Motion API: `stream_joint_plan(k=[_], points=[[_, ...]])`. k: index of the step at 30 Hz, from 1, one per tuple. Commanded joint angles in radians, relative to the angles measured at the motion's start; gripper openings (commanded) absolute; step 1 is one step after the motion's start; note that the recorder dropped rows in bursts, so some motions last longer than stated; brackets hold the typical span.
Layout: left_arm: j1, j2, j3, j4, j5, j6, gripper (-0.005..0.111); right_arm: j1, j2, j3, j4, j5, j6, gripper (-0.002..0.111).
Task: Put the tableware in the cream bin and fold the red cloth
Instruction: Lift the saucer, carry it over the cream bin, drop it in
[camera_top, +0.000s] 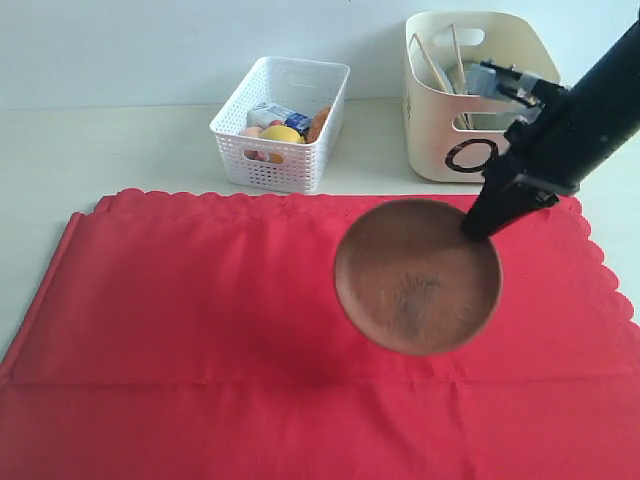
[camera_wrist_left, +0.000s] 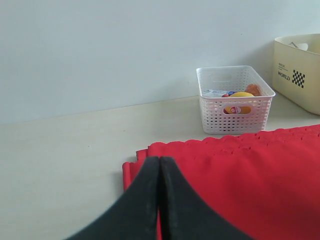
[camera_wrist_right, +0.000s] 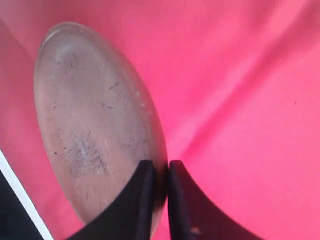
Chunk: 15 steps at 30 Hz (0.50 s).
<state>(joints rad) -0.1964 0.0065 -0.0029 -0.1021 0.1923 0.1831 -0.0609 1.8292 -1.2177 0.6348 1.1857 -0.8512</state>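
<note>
A round brown wooden plate (camera_top: 418, 276) hangs tilted above the red cloth (camera_top: 200, 320), casting a shadow on it. My right gripper (camera_top: 478, 228) is shut on the plate's far right rim; the wrist view shows the rim of the plate (camera_wrist_right: 95, 120) pinched between the black fingers (camera_wrist_right: 142, 195) of the right gripper (camera_wrist_right: 160, 167). The cream bin (camera_top: 478, 95) stands behind the arm, with chopsticks (camera_top: 455, 50) and other tableware inside. My left gripper (camera_wrist_left: 159, 162) is shut on nothing, high over the near left corner of the cloth (camera_wrist_left: 240, 170); it is out of the exterior view.
A white perforated basket (camera_top: 283, 125) holding food items stands at the back, left of the cream bin. It shows in the left wrist view too as the basket (camera_wrist_left: 234, 100), with the cream bin (camera_wrist_left: 299, 70) beyond. Bare pale table (camera_top: 90, 150) lies left of the basket.
</note>
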Motion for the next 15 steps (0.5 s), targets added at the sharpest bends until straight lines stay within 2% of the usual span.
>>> stream_joint_plan(k=[1,8,15], points=[[-0.006,-0.006,0.003,-0.001,-0.001,-0.002,0.001,-0.068,-0.011,-0.052,0.195,0.012,-0.111,0.000],[-0.006,-0.006,0.003,-0.001,-0.001,-0.005,0.001,-0.165,-0.011,-0.086,0.453,-0.055,-0.204,0.000],[-0.006,-0.006,0.003,-0.001,-0.001,-0.002,0.001,-0.223,-0.011,-0.088,0.543,-0.247,-0.197,0.000]])
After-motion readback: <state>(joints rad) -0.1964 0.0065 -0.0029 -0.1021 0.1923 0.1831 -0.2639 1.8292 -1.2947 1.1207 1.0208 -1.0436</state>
